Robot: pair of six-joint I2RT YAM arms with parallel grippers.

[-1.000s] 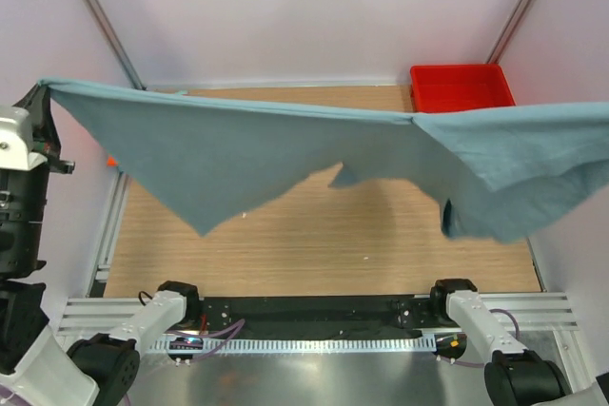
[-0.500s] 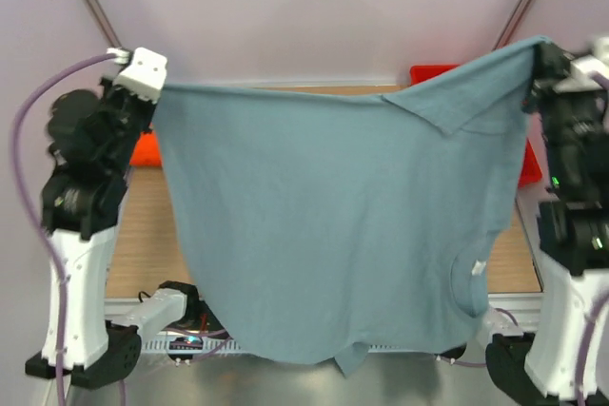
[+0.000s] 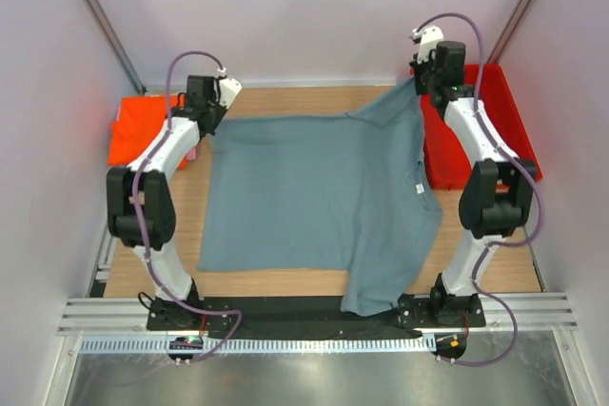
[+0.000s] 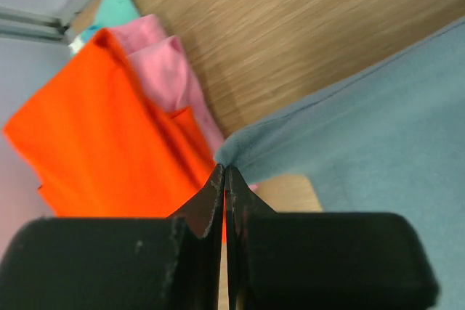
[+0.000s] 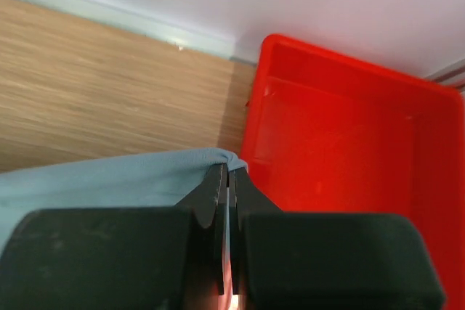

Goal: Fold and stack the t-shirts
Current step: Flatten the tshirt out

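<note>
The grey-blue t-shirt (image 3: 314, 197) lies spread on the table, its near right part hanging over the front edge, its white neck label (image 3: 419, 188) at the right. My left gripper (image 3: 210, 119) is shut on the shirt's far left corner (image 4: 227, 152). My right gripper (image 3: 423, 83) is shut on its far right corner (image 5: 231, 159), held a little above the table beside the bin. The orange t-shirt (image 3: 141, 125) lies at the far left, also in the left wrist view (image 4: 109, 128), with the pink t-shirt (image 4: 174, 70) beside it.
A red plastic bin (image 3: 481, 125) stands at the far right, close to my right gripper, and fills the right of the right wrist view (image 5: 341, 150). A teal cloth (image 4: 112, 5) peeks out behind the pink one. Bare wood (image 3: 285, 102) shows behind the shirt.
Both arms have swung from high and near the camera down to the table's far side, and the grey-blue shirt went from hanging in the air to lying spread on the table.
</note>
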